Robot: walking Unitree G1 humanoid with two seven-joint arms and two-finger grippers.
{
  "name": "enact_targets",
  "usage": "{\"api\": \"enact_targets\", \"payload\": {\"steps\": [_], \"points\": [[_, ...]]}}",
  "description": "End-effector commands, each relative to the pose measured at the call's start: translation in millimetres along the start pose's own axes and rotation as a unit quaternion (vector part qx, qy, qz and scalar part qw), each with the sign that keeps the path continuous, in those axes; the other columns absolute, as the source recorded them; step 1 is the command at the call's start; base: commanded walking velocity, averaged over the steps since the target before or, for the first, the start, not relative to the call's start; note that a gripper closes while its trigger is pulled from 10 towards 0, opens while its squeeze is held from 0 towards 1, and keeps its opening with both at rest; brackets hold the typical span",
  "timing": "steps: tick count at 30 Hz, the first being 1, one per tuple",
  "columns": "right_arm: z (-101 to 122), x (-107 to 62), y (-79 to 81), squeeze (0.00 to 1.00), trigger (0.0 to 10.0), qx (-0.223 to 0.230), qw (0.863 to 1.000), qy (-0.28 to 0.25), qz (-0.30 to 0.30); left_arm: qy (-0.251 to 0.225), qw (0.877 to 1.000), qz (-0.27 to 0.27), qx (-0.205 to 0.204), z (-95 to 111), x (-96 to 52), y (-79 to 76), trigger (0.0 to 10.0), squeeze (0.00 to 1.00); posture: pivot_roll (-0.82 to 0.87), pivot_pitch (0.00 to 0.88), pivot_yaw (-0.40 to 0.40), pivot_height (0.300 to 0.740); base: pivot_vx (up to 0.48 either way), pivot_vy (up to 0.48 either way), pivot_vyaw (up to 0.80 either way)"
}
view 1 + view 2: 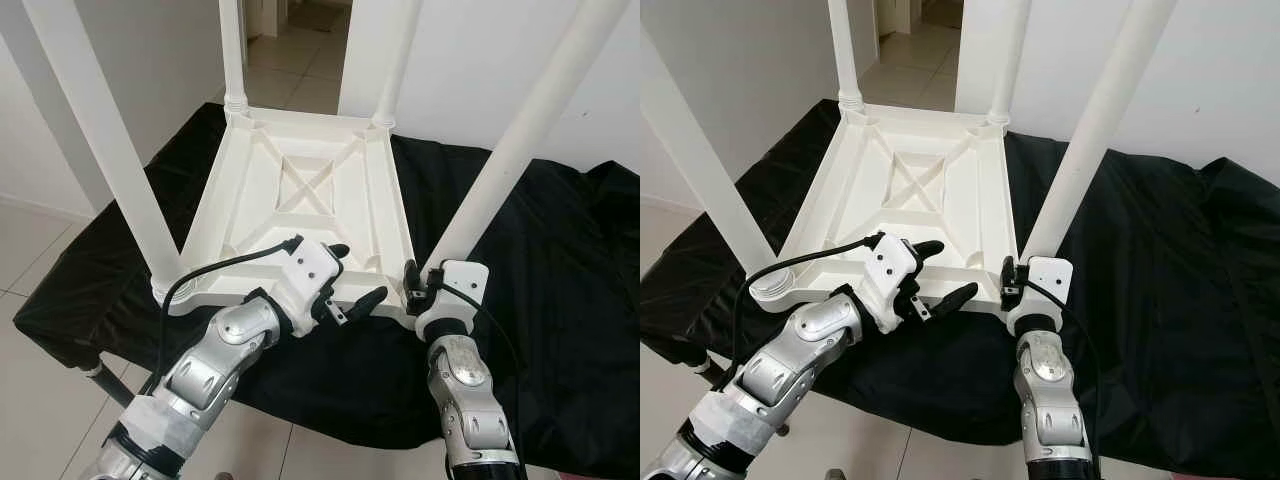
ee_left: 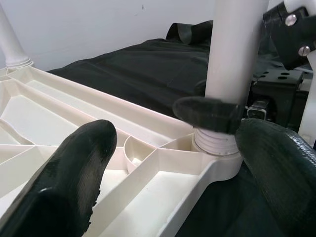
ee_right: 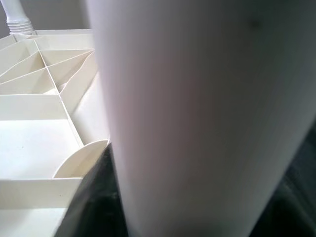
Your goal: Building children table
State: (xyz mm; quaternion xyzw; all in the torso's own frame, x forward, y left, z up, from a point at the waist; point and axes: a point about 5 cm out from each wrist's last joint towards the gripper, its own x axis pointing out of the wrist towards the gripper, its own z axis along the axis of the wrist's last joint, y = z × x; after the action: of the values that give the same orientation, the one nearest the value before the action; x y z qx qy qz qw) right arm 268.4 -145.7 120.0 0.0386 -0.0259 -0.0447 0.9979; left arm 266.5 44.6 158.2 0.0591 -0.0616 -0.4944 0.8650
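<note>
Children's table [image 1: 300, 190] upturned on the black cloth [image 1: 560, 260], ribbed underside facing up, near edge close to the cloth's front drop. Four white legs standing in the corner sockets: near-left leg [image 1: 100, 140], far-left leg [image 1: 232, 50], far-right leg [image 1: 395, 60] and near-right leg [image 1: 510, 150]. Right tool [image 1: 415, 285] placed at the foot of the near-right leg, just above the threaded collar [image 2: 215, 143], with one black finger [image 2: 207, 114] lying across the leg's front; probably clamped around the leg, though hard to confirm with the right wrist view pressed so close to the white shaft. Left tool [image 1: 358, 272] spread wide, poised over the near rim of the underside beside the same corner, fingers [image 2: 74, 168] apart and gripping nothing. Likely step in hand: seating or tightening the near-right leg. Main hazard: no visible hold-down on the underside, hence a risk of the whole piece turning or sliding on the loose cloth under any twist, and of slipping toward the front drop. Second hazard: a grip so low on a long leg, leaving the upper end free to lean, with cross-threading or a half-seated collar as the result. Third hazard: a sideways push acting through the leg as a lever, lifting the far corners and tipping the piece. Lesser hazard: the left arm's cable [image 1: 215, 268] draped over the near-left corner, liable to snag on the rim during a reach.
</note>
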Motion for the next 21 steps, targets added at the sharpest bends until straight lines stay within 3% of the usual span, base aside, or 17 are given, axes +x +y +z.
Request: {"api": "enact_targets", "payload": {"steps": [1, 2, 16, 19, 20, 21], "points": [[-4.4, -1.9, -2.2, 0.77, 10.0, 0.005, 1.0, 0.009, -0.001, 0.0, 0.998, -0.062, 0.003, 0.0, -0.6, -7.0, 10.0, 0.0, -0.05, 0.0, -0.069, 0.74, 0.0, 0.0, 0.0], [-3.2, -1.9, -2.3, 1.0, 10.0, 0.008, 1.0, 0.004, 0.005, 0.0, 0.998, -0.062, 0.003, 0.1, -0.5, -7.0, 10.0, 0.0, -0.05, 0.0, -0.069, 0.74, 0.0, 0.0, 0.0], [5.1, -4.1, -22.2, 1.0, 10.0, 0.011, 0.996, -0.041, 0.076, -0.006, 0.998, -0.061, -0.001, 2.6, 0.1, -7.9, 10.0, 0.0, -0.06, 0.0, -0.063, 0.74, 0.0, 0.0, 0.0], [7.3, -5.8, -30.2, 1.0, 10.0, 0.0, 0.991, -0.056, 0.124, -0.007, 0.998, -0.066, 0.0, 3.9, 0.5, -8.2, 10.0, 0.0, -0.05, 0.0, -0.057, 0.74, 0.0, 0.0, 0.0], [7.2, -6.4, -33.0, 0.15, 10.0, -0.007, 0.988, -0.057, 0.144, -0.007, 0.998, -0.067, 0.001, 4.3, 0.7, -8.2, 10.0, 0.0, -0.05, 0.0, -0.057, 0.74, 0.0, 0.0, 0.0], [6.0, -7.2, -34.7, 0.0, 10.0, -0.009, 0.985, -0.051, 0.167, -0.007, 0.998, -0.069, 0.002, 4.9, 0.8, -8.2, 10.0, 0.0, -0.05, 0.0, -0.058, 0.74, 0.0, 0.0, 0.0]]}}
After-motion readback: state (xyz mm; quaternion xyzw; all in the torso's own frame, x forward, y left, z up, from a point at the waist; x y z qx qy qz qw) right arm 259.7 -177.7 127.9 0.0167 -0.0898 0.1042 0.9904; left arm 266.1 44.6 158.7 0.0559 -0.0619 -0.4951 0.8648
